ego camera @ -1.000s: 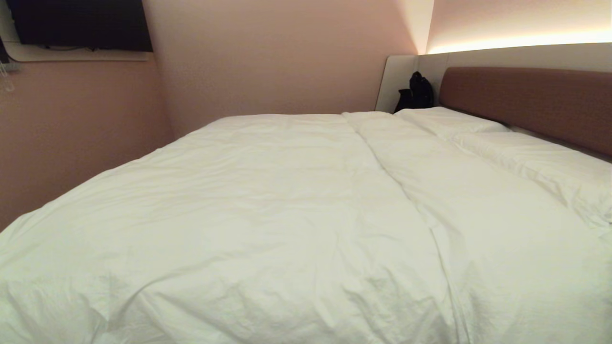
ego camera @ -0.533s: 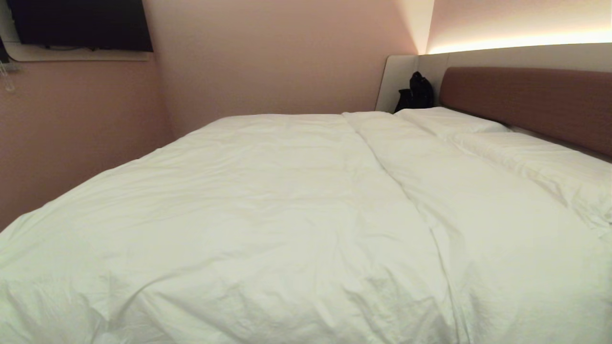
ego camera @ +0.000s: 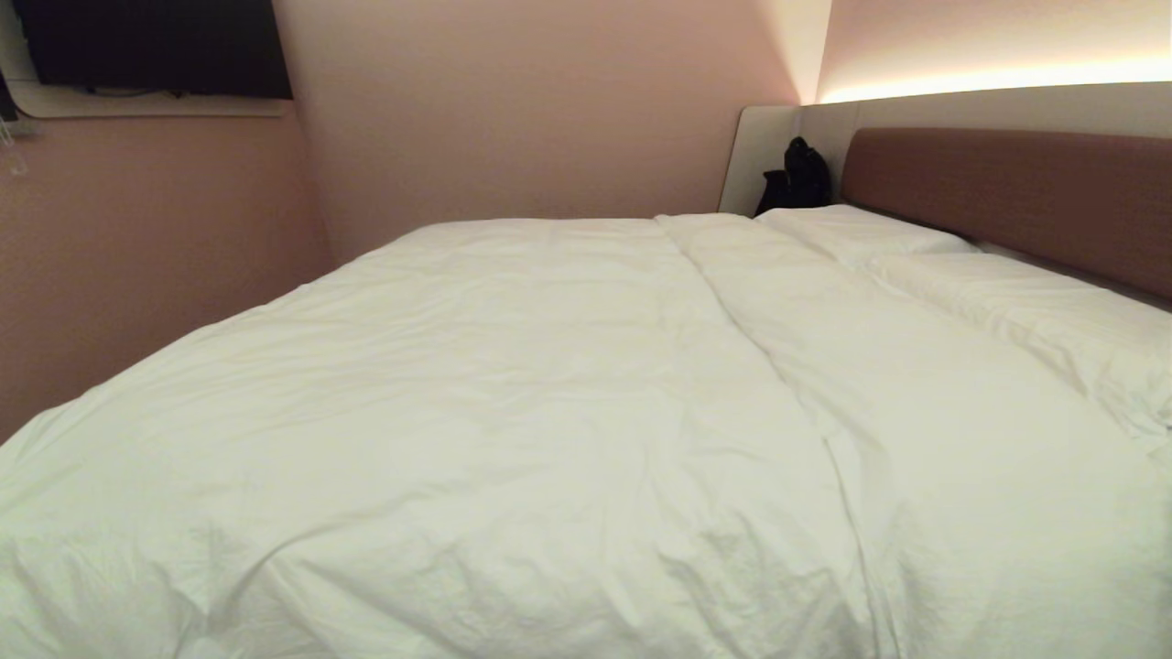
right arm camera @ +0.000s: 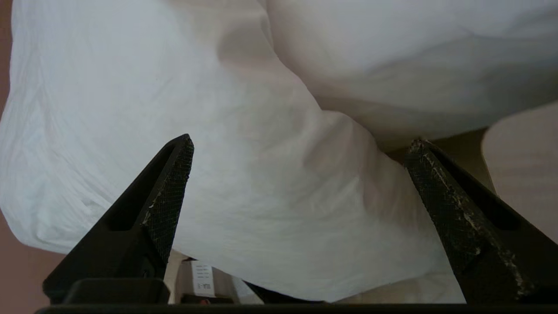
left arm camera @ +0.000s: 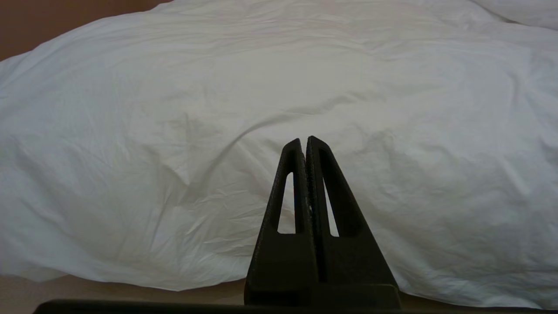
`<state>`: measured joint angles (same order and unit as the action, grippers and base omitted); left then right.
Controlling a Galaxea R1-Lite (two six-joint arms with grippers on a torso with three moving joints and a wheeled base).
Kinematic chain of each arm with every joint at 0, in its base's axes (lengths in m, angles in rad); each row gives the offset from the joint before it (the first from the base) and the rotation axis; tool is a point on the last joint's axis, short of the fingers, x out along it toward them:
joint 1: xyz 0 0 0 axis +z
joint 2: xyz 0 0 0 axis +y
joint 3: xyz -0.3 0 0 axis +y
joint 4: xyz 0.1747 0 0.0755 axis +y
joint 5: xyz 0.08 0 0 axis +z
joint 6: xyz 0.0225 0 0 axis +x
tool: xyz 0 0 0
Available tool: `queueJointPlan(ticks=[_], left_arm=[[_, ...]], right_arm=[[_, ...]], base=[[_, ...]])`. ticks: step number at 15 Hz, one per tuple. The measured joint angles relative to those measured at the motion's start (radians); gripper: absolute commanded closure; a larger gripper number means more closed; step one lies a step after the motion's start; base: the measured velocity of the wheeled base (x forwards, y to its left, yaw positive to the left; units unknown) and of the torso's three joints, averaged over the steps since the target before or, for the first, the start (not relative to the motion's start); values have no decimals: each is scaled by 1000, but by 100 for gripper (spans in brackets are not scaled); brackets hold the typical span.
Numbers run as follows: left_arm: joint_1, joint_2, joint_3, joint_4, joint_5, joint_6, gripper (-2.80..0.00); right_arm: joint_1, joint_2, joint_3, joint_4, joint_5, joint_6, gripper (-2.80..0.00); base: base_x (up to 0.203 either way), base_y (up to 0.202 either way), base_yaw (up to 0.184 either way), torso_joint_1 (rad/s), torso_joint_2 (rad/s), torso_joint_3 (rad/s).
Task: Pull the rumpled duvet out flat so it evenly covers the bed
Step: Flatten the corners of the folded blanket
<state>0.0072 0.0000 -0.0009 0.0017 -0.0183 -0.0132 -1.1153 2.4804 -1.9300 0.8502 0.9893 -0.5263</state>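
Where pink walls (ego camera: pixel 513 110) meet, white duvet (ego camera: pixel 513 394) across bed (ego camera: pixel 1007 183)

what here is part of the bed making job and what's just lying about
Part of the job:
- duvet, spread over most of the bed
- right tool, wide open facing the duvet's hanging edge
- left tool, shut, pointing at the duvet

Just lying about:
- two pillows by the headboard
- black bag in the far corner
- dark screen on the wall
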Motion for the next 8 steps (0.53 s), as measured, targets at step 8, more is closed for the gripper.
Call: queueJointPlan(ticks=[8], left_arm=[[0,0,0,0,0,0,0]], right_arm=[[57,54,0,-138,46,-139,-280]], base=[[0,0,0,0,0,0]])
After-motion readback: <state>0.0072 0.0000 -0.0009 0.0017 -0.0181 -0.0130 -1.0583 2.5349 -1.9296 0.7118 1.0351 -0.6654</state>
